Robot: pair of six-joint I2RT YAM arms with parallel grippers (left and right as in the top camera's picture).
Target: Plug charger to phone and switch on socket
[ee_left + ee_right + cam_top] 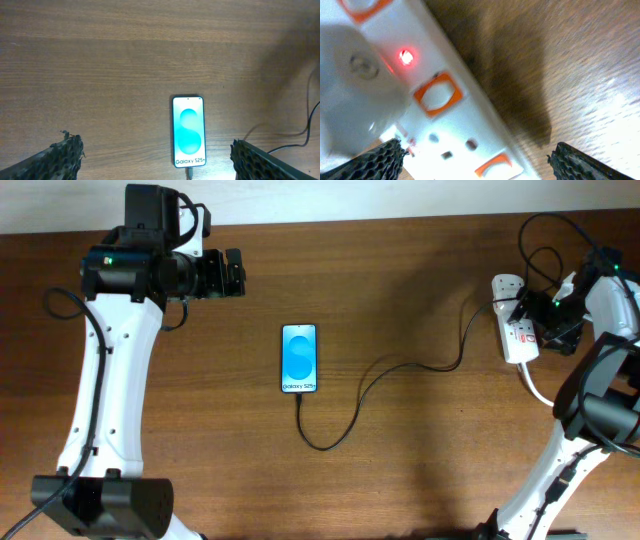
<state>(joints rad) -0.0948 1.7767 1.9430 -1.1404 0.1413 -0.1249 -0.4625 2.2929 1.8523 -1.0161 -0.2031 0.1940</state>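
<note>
The phone (pixel 299 358) lies flat at the table's middle, its blue screen lit. The thin black charger cable (pixel 345 420) is plugged into the phone's near end, loops and runs right to the white socket strip (pixel 519 348). The left wrist view shows the phone (pixel 188 131) with the plug tip (pixel 189 173) in its port. My left gripper (pixel 240 275) is open and empty, up and to the left of the phone. My right gripper (pixel 542 328) is open just over the socket (pixel 470 120). A red light (pixel 406 56) glows beside the white adapter (pixel 350 95).
The socket's thick white cord (pixel 537 388) trails toward the front right. More black wires (pixel 545 240) loop behind the strip at the back right. Orange-red switches (pixel 436 94) line the strip.
</note>
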